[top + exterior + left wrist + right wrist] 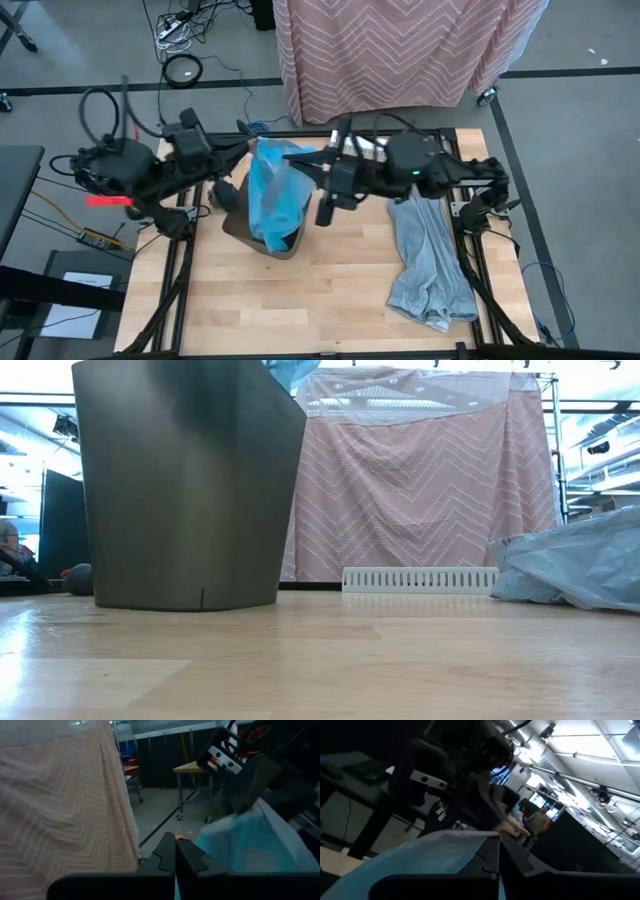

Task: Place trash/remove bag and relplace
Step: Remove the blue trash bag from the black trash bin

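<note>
Your two grippers, left (175, 851) and right (499, 851), each clenched the blue bag's (275, 190) rim from opposite sides, the bin (188, 480) directly below.

This is a robotics lab or workshop hall. A wooden worktop (330, 300) sits in a black metal frame on a grey concrete floor (580, 130) marked with dark tape lines. Loose cables and a power strip (178, 25) lie on the floor beside it. A pink zigzag-patterned curtain (420, 490) screens off the space behind. Beyond it stand a wooden bench on metal legs (192, 769), metal shelving (590, 450), a lit screen (538, 800) and exposed ceiling pipes with strip lights (590, 742). A person (538, 821) stands far off.
</note>
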Controlling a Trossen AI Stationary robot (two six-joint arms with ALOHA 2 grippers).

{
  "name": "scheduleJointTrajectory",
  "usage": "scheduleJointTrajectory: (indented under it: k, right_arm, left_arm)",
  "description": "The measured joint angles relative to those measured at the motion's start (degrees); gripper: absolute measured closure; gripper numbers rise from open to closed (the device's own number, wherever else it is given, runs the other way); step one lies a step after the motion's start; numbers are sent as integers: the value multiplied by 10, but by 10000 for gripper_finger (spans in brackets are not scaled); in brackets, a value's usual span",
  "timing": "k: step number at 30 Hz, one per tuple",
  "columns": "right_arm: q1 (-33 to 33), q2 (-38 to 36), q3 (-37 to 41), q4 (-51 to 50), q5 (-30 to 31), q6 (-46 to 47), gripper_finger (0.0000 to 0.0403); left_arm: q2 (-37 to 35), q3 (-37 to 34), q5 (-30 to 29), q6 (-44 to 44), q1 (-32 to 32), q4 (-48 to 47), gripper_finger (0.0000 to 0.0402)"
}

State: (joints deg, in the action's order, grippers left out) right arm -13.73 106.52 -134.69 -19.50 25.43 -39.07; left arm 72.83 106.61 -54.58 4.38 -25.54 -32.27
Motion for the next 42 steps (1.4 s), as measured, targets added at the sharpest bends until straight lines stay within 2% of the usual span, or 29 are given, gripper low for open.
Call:
scheduleJointTrajectory:
  k: [6,30,33,42]
  right_arm:
    - [19,19,0,6,-47,32,403]
    - [51,24,0,-8,-43,39,403]
    - [61,28,0,0,-58,51,403]
    - [74,38,28,1,-104,107,403]
  left_arm:
    - [13,0,20,-1,22,11,399]
    - [32,0,110,-24,30,62,399]
    - [40,0,138,-22,31,73,399]
    - [42,0,145,2,36,106,399]
